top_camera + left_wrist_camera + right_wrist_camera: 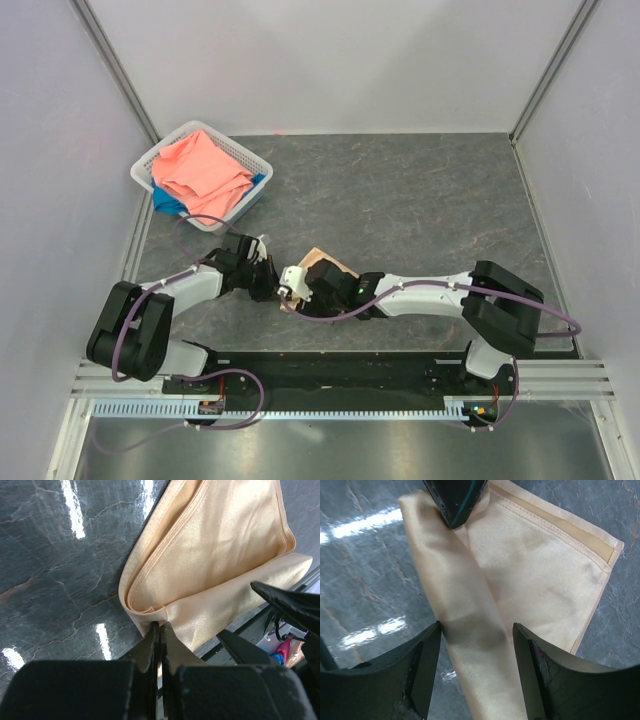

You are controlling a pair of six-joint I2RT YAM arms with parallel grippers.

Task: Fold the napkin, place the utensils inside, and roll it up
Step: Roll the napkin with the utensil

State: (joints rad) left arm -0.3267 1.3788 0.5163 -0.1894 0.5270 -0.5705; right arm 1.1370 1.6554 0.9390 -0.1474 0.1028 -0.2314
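Lying partly rolled on the counter (365, 580) between the arms, the napkin (535, 575) has its roll's end pinched in the closed left gripper (159, 627), apparently to stop it unwinding, while the right gripper (476, 645) stands wide astride the roll, likely ready to turn it.

Left tool (160, 626) clamped (right tool (476, 630) spread).

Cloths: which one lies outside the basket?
The shiny peach-gold napkin, folded on the table; the coral-pink cloth and blue cloth lie in the white basket.
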